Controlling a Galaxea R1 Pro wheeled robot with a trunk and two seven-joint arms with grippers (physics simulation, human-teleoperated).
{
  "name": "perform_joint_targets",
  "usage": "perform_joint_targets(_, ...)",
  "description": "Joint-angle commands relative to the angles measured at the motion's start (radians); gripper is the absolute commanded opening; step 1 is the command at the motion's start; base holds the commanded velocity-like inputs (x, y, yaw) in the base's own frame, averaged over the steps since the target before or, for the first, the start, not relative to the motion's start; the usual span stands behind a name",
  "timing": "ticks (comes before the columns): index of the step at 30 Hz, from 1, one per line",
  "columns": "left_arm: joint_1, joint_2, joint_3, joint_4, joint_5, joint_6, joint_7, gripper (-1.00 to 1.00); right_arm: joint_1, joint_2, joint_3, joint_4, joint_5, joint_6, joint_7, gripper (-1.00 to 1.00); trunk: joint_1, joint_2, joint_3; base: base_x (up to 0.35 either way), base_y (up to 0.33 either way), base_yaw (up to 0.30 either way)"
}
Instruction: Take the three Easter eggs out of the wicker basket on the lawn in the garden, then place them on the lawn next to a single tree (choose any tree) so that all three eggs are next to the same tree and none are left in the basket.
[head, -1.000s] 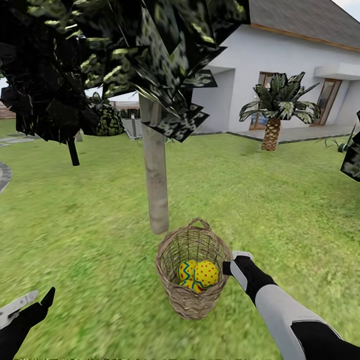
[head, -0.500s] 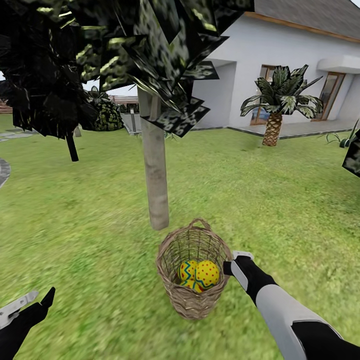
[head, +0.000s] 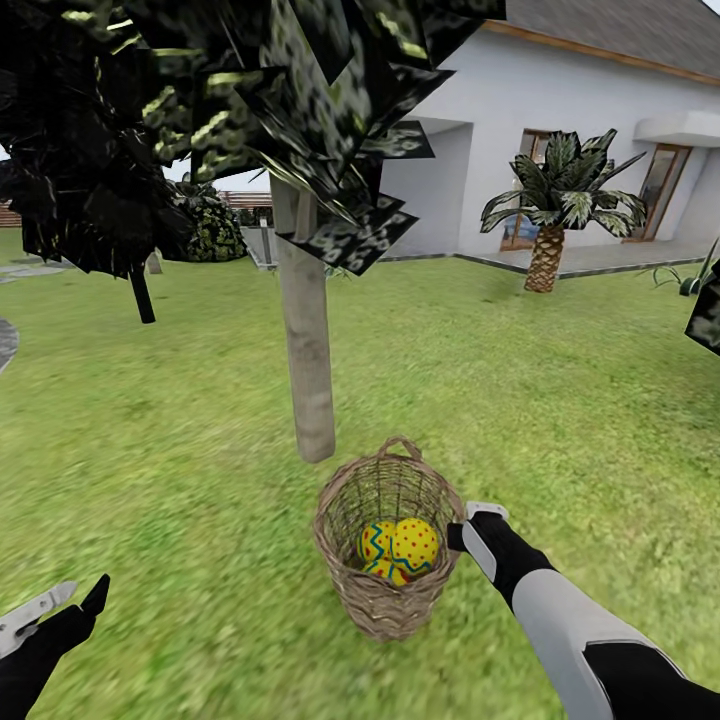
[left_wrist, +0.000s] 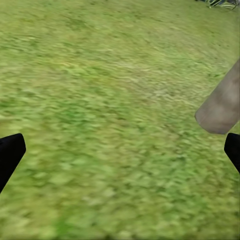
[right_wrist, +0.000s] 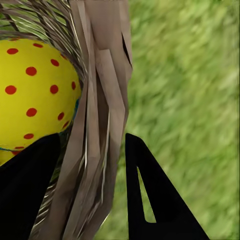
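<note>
My right gripper (head: 458, 528) pinches the rim of the wicker basket (head: 385, 590), one finger inside the weave and one outside, as the right wrist view shows. The basket stands on the lawn (head: 560, 400) near the foot of the tree (head: 306, 370), tilted slightly. The Easter eggs (head: 400, 550) lie inside it; the red-dotted egg (right_wrist: 35, 95) sits against the wall by my inner finger. My left gripper (head: 62, 598) hangs spread open above grass, well apart from the basket.
</note>
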Motion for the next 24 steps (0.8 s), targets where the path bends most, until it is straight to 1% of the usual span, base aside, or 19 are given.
perform_joint_targets(1,0.000,-0.001,0.002,-0.001,0.009,0.008,-0.005,1.00,-0.001,0.000,-0.001,-0.003,-0.014,0.001,-0.008,-1.00,0.000,0.000,-0.001,0.000,0.000,0.000)
perform_joint_targets(15,0.000,-0.001,0.002,-0.001,0.009,0.007,-0.006,1.00,-0.001,0.000,-0.001,-0.004,-0.012,0.001,-0.017,-1.00,0.000,0.000,-0.001,0.000,0.000,0.000)
perform_joint_targets(16,0.000,-0.001,0.002,-0.001,0.009,0.008,-0.006,1.00,-0.001,0.000,-0.001,-0.004,-0.012,0.001,-0.018,1.00,0.000,0.000,-0.001,0.000,0.000,0.000)
perform_joint_targets(21,0.000,-0.001,0.002,-0.001,0.009,0.007,-0.006,1.00,-0.001,0.000,-0.001,-0.004,-0.011,0.001,-0.017,1.00,0.000,0.000,-0.001,0.000,0.000,0.000)
perform_joint_targets(24,0.000,-0.001,0.002,-0.001,0.018,0.007,-0.006,1.00,-0.001,-0.001,-0.001,-0.004,-0.012,0.001,-0.017,1.00,0.000,0.000,-0.001,0.000,0.000,0.000)
